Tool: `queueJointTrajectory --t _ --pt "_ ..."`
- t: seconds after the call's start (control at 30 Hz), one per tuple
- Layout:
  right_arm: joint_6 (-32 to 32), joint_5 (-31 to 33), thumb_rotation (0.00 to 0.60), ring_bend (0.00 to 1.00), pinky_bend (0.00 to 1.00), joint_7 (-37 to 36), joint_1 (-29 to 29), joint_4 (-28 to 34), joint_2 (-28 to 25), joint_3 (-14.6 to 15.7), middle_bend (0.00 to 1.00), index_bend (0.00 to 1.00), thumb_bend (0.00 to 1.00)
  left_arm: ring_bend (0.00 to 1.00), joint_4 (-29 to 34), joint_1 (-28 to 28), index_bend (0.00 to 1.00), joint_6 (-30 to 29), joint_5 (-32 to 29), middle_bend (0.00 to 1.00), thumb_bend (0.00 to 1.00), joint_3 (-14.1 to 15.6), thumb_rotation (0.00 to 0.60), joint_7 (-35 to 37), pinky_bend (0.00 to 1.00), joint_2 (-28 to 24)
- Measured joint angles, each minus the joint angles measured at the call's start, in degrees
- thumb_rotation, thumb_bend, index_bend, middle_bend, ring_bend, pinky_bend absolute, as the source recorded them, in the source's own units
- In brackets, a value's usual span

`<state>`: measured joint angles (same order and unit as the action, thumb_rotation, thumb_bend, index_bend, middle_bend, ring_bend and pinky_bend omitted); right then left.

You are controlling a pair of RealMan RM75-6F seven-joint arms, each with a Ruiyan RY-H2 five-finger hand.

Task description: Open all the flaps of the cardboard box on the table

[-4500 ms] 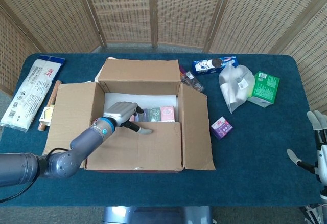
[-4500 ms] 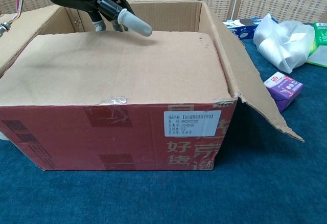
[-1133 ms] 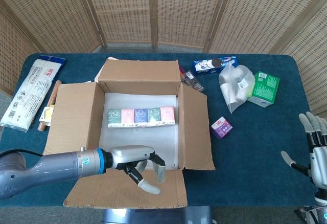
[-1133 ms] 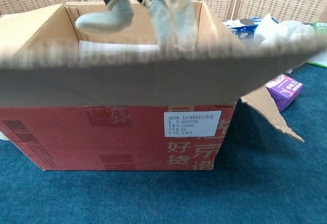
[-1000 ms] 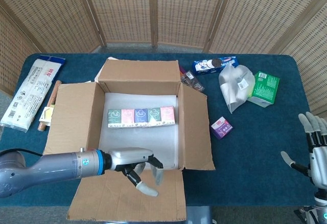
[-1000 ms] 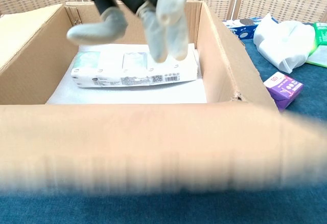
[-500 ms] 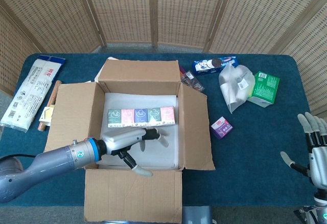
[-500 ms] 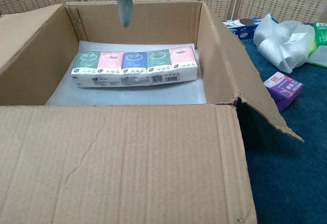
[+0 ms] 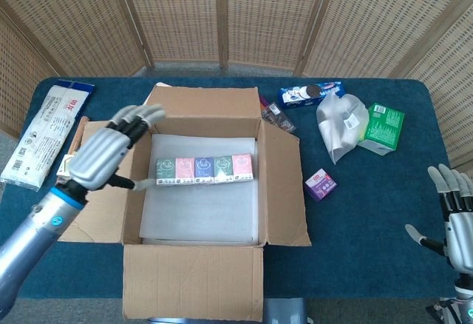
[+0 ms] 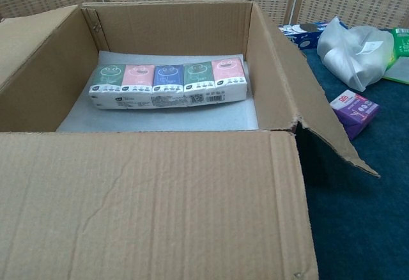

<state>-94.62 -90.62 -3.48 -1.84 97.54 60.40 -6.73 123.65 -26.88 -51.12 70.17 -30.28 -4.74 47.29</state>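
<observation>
The cardboard box [image 9: 284,183] stands mid-table with its four flaps folded outward. The near flap [image 9: 194,279] hangs toward me and fills the lower chest view [image 10: 153,203]. Inside, on white foam, lies a row of coloured tissue packs [image 9: 205,168] [image 10: 169,83]. My left hand [image 9: 107,150] hovers raised above the box's left flap [image 9: 100,183], fingers spread, holding nothing. My right hand [image 9: 454,217] is at the table's far right edge, fingers apart and empty. Neither hand shows in the chest view.
A white packet [image 9: 46,132] lies at the left. Right of the box are a cookie pack [image 9: 310,93], a white bag [image 9: 340,124], a green box [image 9: 384,126] and a small purple box [image 9: 320,184] [image 10: 353,108]. Wicker screens stand behind.
My left hand has let the near flap drop fully outward, then lifted out of the box and swung left above the left flap. The right hand has stayed put.
</observation>
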Motion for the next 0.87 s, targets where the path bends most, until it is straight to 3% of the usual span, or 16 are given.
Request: queueJointTrajectory --t 0.17,0.33,0.53,0.87 --pt "-0.35 -0.33 0.600 0.00 0.00 0.27 0.19 0.52 -0.22 0.13 0.00 0.00 0.04 0.00 -3.25 11.57 0.00 -14.51 11.71 0.00 0.00 6.82 0.600 1.91 0.01 -2.05" --pt "-0.41 -0.50 0.600 0.00 0.00 0.58 0.26 0.86 -0.35 0.23 0.00 0.00 0.03 0.00 -10.66 19.53 0.00 -25.24 17.80 0.00 0.00 13.91 0.600 7.93 0.00 -2.18" --pt "0.00 0.97 0.600 0.00 0.00 3.20 0.46 1.29 -0.86 0.05 0.00 0.00 0.00 0.00 -18.02 25.84 0.00 -33.19 20.44 0.00 0.00 20.26 0.600 11.15 0.00 1.24" --pt "1.78 4.18 0.600 0.00 0.00 6.77 0.44 1.69 -1.46 -0.41 0.00 0.00 0.00 0.00 -27.27 30.41 0.00 -39.70 21.51 0.00 0.00 25.57 0.600 12.46 0.00 10.37"
